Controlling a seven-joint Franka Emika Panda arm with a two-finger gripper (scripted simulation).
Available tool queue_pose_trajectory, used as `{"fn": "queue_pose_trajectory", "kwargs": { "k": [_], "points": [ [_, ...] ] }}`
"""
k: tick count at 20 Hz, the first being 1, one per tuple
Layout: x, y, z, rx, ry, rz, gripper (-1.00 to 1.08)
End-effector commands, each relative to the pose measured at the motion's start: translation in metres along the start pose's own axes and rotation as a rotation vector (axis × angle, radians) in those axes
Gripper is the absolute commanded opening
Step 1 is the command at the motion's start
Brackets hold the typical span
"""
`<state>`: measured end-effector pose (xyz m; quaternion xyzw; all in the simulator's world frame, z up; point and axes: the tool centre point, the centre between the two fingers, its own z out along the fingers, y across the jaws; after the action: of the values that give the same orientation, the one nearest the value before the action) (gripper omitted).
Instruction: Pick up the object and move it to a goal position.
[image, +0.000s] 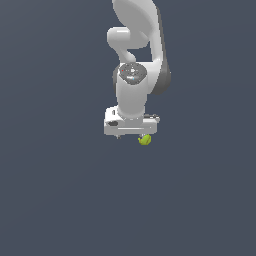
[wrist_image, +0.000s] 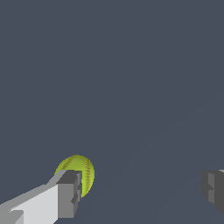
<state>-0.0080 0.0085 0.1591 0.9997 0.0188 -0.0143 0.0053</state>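
The object is a small yellow-green ball with thin reddish seam lines. In the exterior view it lies just below the white gripper hand, under its side toward the exterior view's right. The gripper is open; its fingers are mostly hidden behind the hand there. In the wrist view the ball sits partly behind one grey fingertip, outside the gap between the two fingers. The gripper holds nothing; the other fingertip is far across the picture.
The white Panda arm rises above the hand. A plain dark grey-blue floor fills the rest of both views. No other objects or goal marker show.
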Motion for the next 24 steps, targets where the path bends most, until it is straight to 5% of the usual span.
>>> {"fn": "queue_pose_trajectory", "kwargs": {
  "k": [1,14,24],
  "points": [
    [0.000,0.000,0.000,0.000,0.000,0.000,1.00],
    [-0.001,0.004,0.004,0.022,-0.019,0.039,1.00],
    [-0.021,-0.029,0.029,0.015,-0.003,0.075,1.00]
  ]
}}
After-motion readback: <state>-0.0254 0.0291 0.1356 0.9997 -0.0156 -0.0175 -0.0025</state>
